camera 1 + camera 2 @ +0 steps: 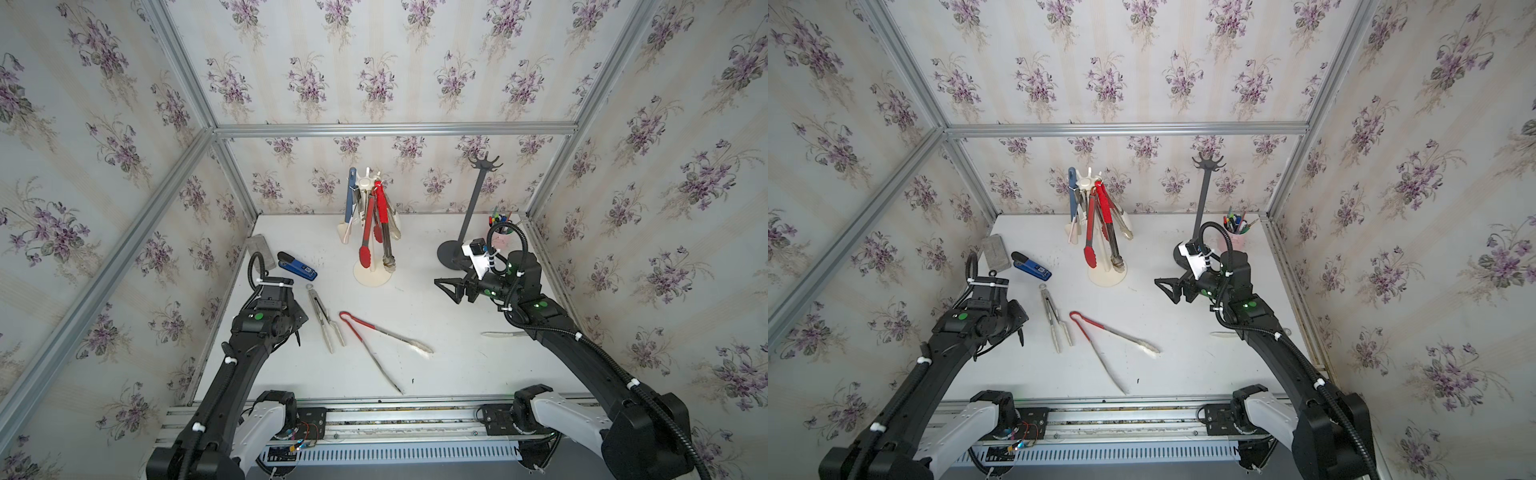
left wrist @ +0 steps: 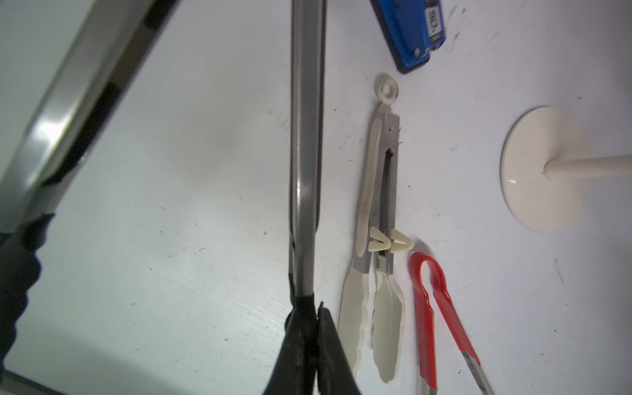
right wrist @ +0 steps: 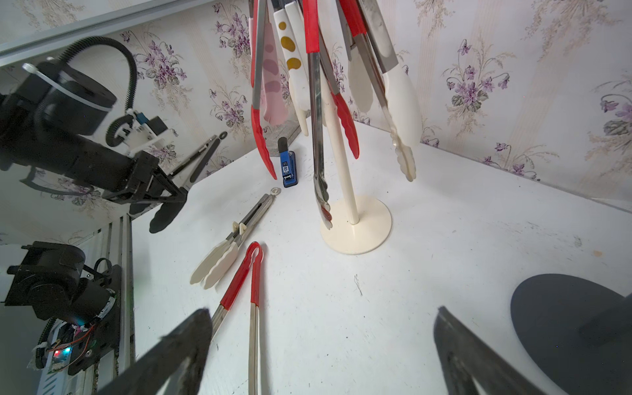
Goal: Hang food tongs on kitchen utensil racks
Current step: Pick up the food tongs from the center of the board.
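Note:
My left gripper [image 2: 316, 307] is shut on black-tipped steel food tongs [image 2: 306, 154], held off the table at the left; the right wrist view shows them [image 3: 201, 155] slanting up from the fingers. White-tipped tongs [image 1: 324, 320] and red-handled tongs [image 1: 374, 332] lie flat on the table in both top views. Several tongs hang on the cream rack [image 1: 372, 276] at the back. The dark grey rack [image 1: 484, 164] at the back right carries nothing. My right gripper [image 1: 446, 289] hovers open and empty, right of the cream rack.
A blue-and-black stapler [image 1: 297, 266] and a grey block [image 1: 259, 245] lie at the back left. A pink pen cup [image 1: 500, 235] stands behind the right arm. A pale utensil tip [image 1: 498, 333] pokes out from under the right forearm. Aluminium frame rails edge the table.

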Available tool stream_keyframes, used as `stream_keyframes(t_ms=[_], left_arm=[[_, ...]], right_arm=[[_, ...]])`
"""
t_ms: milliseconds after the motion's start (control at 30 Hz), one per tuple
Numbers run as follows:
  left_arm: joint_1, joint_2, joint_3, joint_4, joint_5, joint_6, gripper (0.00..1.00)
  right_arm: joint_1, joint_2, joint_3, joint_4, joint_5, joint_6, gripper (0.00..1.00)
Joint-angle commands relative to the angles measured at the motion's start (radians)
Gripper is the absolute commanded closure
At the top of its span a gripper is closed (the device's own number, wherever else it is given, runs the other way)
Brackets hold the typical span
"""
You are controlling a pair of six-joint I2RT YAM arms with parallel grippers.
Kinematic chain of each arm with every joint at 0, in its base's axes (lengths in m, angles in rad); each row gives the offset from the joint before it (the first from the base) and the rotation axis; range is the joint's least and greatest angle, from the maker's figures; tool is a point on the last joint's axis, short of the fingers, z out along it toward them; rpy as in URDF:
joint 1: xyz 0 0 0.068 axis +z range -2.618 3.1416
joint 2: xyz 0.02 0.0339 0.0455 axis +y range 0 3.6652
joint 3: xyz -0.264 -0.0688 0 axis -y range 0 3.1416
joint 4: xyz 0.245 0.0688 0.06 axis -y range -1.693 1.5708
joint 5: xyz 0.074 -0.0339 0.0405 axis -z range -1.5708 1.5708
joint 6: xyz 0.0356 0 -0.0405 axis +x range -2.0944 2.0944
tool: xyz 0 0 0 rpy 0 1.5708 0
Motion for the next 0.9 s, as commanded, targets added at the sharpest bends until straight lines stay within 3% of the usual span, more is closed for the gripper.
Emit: stream_keyframes(t_ms=[0, 167, 367, 867], left_arm=[[-0.017, -0.037, 0.066, -0.049, -0.099, 0.071, 1.0], [-0.086, -0.082, 0.177, -0.051, -0.197, 0.126, 1.0], [-0.274, -0.103, 0.318, 0.007, -0.347, 0.258, 1.0], [-0.746, 0.01, 0.559, 0.238, -0.456, 0.588, 1.0]], right_arm=[[0.0, 0.01, 0.008, 0.031, 0.002, -0.012, 0.0], [0.0, 0.023, 0.009, 0.04, 0.003, -0.002, 0.0], [0.0, 0.022, -0.012, 0.06, 0.031, 0.032, 0.0], [-0.001, -0.026, -0.052, 0.023, 0.168, 0.065, 0.0]])
